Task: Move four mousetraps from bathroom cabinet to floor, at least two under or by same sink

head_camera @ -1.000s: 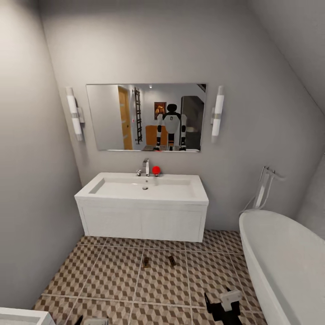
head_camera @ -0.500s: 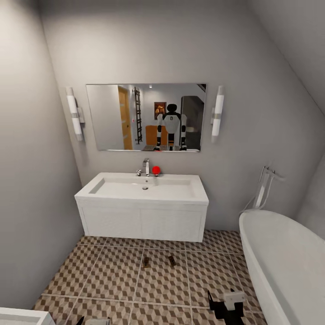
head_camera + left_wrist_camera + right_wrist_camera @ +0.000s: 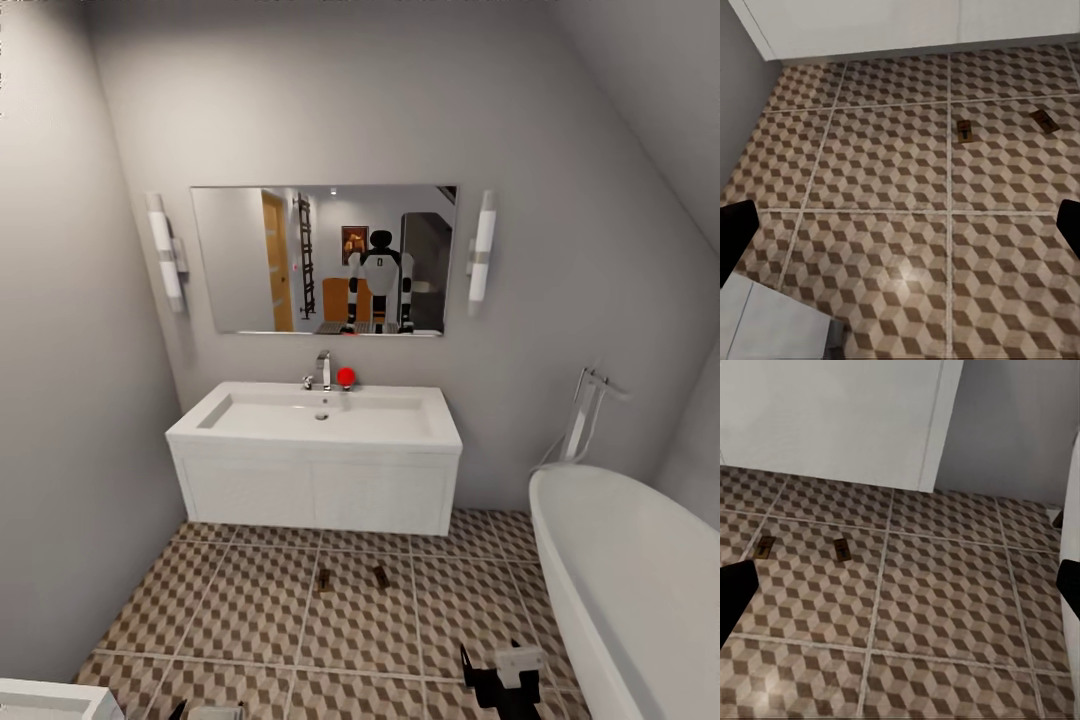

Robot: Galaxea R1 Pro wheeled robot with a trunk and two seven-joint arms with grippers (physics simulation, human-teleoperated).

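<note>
2 mousetraps [image 3: 324, 581] [image 3: 380, 576] lie on bathroom floor [image 3: 250, 610].

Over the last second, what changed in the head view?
Right gripper slid slightly right and lower, settling half a second ago. Both mousetraps stayed on the bathroom floor in front of the sink vanity; nothing grasped or released.

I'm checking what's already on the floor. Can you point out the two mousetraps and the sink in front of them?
Left mousetrap [image 3: 324, 581]: head view, middle of its board.
Right mousetrap [image 3: 380, 576]: head view, middle of its board.
Sink [image 3: 200, 428]: head view, bare left rim.
</note>
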